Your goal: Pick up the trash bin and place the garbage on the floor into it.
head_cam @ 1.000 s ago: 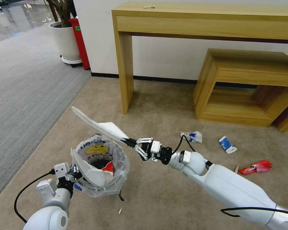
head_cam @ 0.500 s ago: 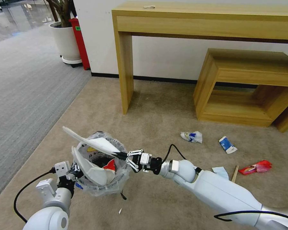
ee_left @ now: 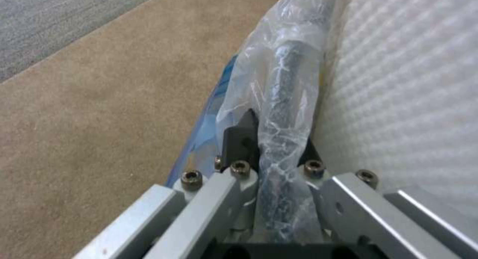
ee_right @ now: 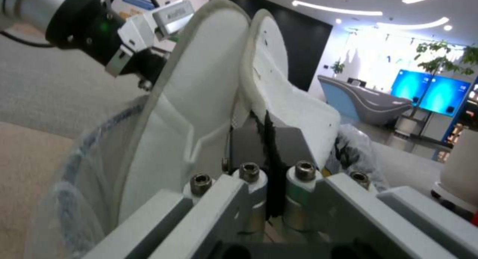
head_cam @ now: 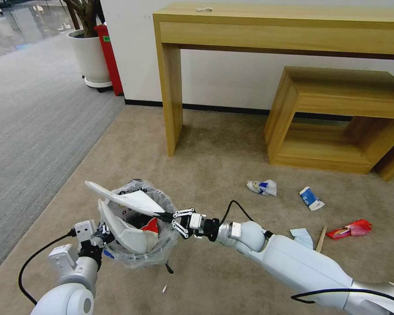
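Your right pincer (head_cam: 167,216) was clamped on the edge of a white slipper (head_cam: 120,199), holding it flat across the mouth of the trash bin (head_cam: 138,258). Your left pincer (head_cam: 101,234) gripped the bin's bag-covered rim (ee_left: 286,102), with a second slipper (head_cam: 127,234) standing inside. On the carpet to your right lay a crumpled wrapper (head_cam: 262,187), a blue-white carton (head_cam: 311,198), a mask (head_cam: 302,237), a wooden stick (head_cam: 321,238) and a red wrapper (head_cam: 350,229).
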Controlling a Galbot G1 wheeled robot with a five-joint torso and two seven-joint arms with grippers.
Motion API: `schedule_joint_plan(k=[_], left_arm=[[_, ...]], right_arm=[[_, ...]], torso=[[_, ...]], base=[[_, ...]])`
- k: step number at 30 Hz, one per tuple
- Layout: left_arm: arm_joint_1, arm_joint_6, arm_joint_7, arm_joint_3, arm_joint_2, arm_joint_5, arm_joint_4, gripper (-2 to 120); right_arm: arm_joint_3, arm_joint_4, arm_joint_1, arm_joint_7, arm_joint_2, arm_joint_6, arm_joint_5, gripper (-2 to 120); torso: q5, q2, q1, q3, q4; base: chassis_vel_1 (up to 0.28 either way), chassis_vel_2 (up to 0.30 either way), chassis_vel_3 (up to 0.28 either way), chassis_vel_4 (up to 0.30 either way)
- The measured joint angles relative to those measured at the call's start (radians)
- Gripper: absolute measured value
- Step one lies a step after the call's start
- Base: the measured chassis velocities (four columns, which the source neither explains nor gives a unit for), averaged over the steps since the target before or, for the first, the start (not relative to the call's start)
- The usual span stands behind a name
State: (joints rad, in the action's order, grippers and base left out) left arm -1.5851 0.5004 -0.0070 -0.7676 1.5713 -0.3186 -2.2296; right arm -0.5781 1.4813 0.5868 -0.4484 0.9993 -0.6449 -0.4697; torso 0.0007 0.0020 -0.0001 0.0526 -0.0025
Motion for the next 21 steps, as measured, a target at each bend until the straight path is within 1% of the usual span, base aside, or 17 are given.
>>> schedule_joint_plan(k=[7, 8, 9, 10, 12, 13, 16, 17, 20, 21], left_arm=[[-0.002, 0.000, 0.000, 0.000, 0.000, 0.000, -0.008, 3], [-0.003, 0.000, 0.000, 0.000, 0.001, 0.000, -0.010, 3], [-0.005, 0.000, 0.000, 0.000, 0.001, 0.000, -0.012, 3], [-0.005, 0.000, 0.000, 0.000, 0.001, 0.000, -0.012, 3], [-0.009, 0.000, 0.001, 0.002, 0.002, 0.000, -0.016, 3], [-0.009, 0.000, 0.001, 0.002, 0.002, 0.000, -0.016, 3], [-0.013, 0.000, 0.002, 0.005, 0.002, 0.001, -0.024, 3], [-0.013, 0.000, 0.002, 0.005, 0.002, 0.001, -0.024, 3], [-0.017, 0.000, 0.003, 0.007, 0.003, 0.002, -0.030, 3], [-0.017, 0.000, 0.003, 0.007, 0.003, 0.002, -0.030, 3]], right_arm=[[0.001, -0.011, 0.005, 0.008, 0.000, -0.002, 0.026, 0], [0.001, -0.015, 0.007, 0.009, 0.001, -0.002, 0.032, 3], [0.002, -0.021, 0.009, 0.010, 0.002, -0.002, 0.038, 7], [0.002, -0.021, 0.009, 0.010, 0.002, -0.002, 0.038, 7], [0.002, -0.029, 0.012, 0.015, 0.006, -0.003, 0.052, 14], [0.002, -0.029, 0.012, 0.015, 0.006, -0.003, 0.052, 14], [0.000, -0.040, 0.013, 0.021, 0.014, -0.003, 0.063, 28], [0.000, -0.040, 0.013, 0.021, 0.014, -0.003, 0.063, 28], [-0.003, -0.049, 0.012, 0.026, 0.026, -0.003, 0.071, 45], [-0.003, -0.049, 0.012, 0.026, 0.026, -0.003, 0.071, 45]], torso=[[0.0000, 0.000, 0.000, 0.000, 0.0000], [0.0000, 0.000, 0.000, 0.000, 0.0000], [0.0000, 0.000, 0.000, 0.000, 0.0000], [0.0000, 0.000, 0.000, 0.000, 0.0000], [0.0000, 0.000, 0.000, 0.000, 0.0000], [0.0000, 0.000, 0.000, 0.000, 0.0000], [0.0000, 0.000, 0.000, 0.000, 0.0000], [0.0000, 0.000, 0.000, 0.000, 0.0000], [0.0000, 0.000, 0.000, 0.000, 0.0001], [0.0000, 0.000, 0.000, 0.000, 0.0001]], base=[[0.000, 0.000, 0.000, 0.000], [0.000, 0.000, 0.000, 0.000], [0.000, 0.000, 0.000, 0.000], [0.000, 0.000, 0.000, 0.000], [0.000, 0.000, 0.000, 0.000], [0.000, 0.000, 0.000, 0.000], [0.000, 0.000, 0.000, 0.000], [0.000, 0.000, 0.000, 0.000], [0.000, 0.000, 0.000, 0.000], [0.000, 0.000, 0.000, 0.000]])
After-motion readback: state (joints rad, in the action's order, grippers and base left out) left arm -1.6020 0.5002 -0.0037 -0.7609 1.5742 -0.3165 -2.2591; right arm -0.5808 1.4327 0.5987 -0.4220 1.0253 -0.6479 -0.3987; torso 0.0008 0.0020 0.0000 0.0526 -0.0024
